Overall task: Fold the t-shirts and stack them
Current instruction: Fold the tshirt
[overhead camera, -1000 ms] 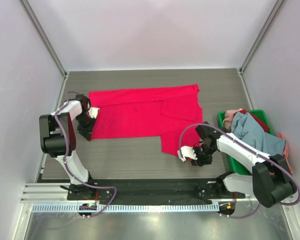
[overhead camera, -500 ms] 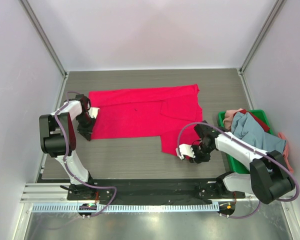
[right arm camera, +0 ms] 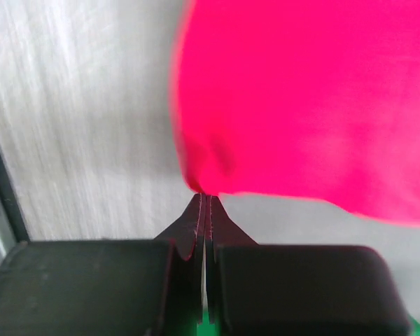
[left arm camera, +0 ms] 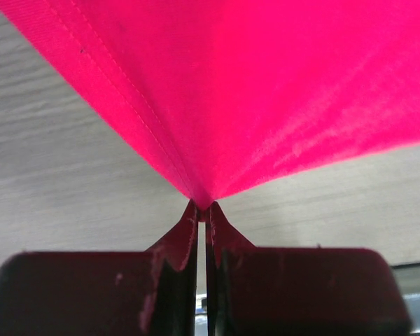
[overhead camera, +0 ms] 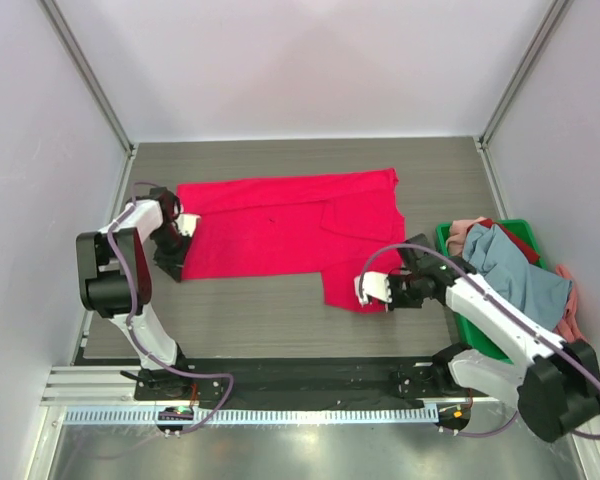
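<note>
Pinching the red shirt (overhead camera: 280,225) at two spots when you looked: your left gripper (left arm camera: 201,208) was clamped on its left edge, with cloth fanning out from the closed tips. Your right gripper (right arm camera: 205,199) was clenched on the near right corner, where the fabric was bunched and blurred. The shirt lay spread across the table (overhead camera: 260,320). A grey-blue shirt (overhead camera: 510,265) and others sat heaped in the green crate (overhead camera: 446,238) at your right.
</note>
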